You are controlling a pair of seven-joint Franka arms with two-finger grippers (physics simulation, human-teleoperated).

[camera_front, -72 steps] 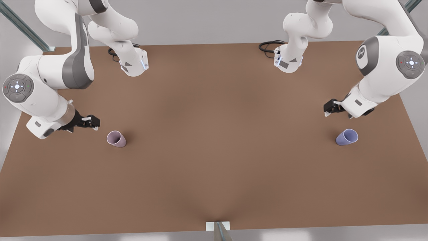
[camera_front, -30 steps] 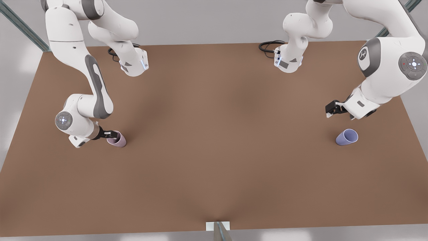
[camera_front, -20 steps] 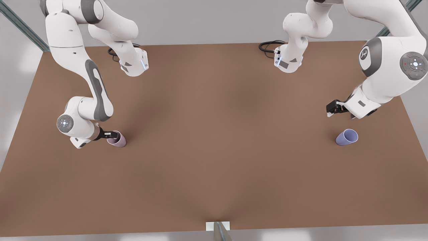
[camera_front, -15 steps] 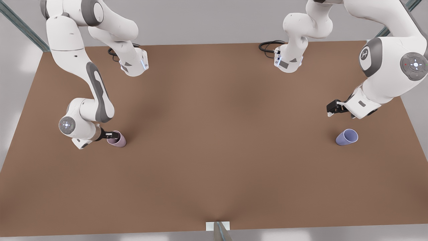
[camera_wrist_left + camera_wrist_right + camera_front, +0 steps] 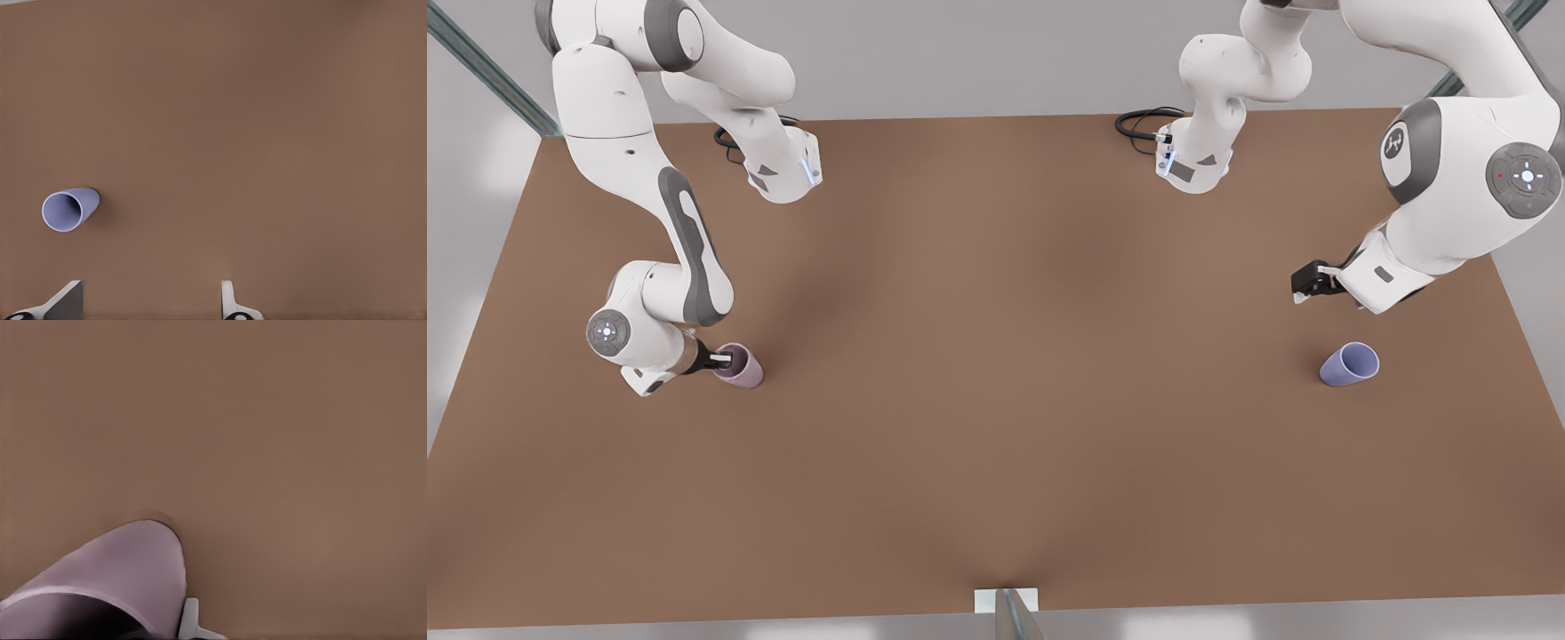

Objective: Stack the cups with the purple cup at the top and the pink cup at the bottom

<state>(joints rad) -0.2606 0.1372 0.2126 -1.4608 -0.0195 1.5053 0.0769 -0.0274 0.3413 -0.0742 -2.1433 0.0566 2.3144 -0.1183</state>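
I had the right gripper [image 5: 723, 360] at the pink cup [image 5: 740, 366], around nine o'clock on the counter [image 5: 996, 400] in the front view, one finger [image 5: 189, 621] outside the wall and the other apparently inside the rim; whether it pinched the wall I could not tell. The left gripper [image 5: 1304, 286] hung with fingers [image 5: 230, 303] spread wide, empty, near three o'clock. The purple cup [image 5: 1349, 364] stood upright just beside it, untouched.
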